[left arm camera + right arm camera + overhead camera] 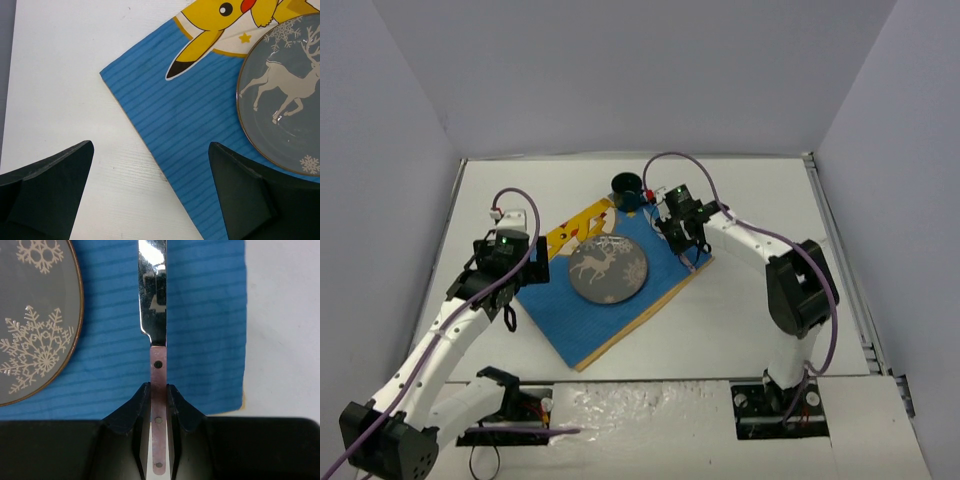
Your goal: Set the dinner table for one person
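A grey reindeer plate (607, 269) lies on a blue-and-yellow cartoon placemat (580, 315) on the white dinner table (750, 300). My right gripper (158, 387) is shut on the pink handle of a knife (158, 365). The steel blade points away over the placemat's (205, 330) right strip, just beside the plate (35, 325). In the top view this gripper (688, 245) hangs over the mat's right corner. My left gripper (150, 145) stands open and holds nothing. It hovers over the mat's (200, 150) left edge, with the plate (285, 100) to its right.
A dark cup (626, 186) stands behind the placemat's far corner, close to the right arm's wrist. Bare white tabletop (65, 75) lies left of the mat and right of it (285, 330). Grey walls enclose the table on three sides.
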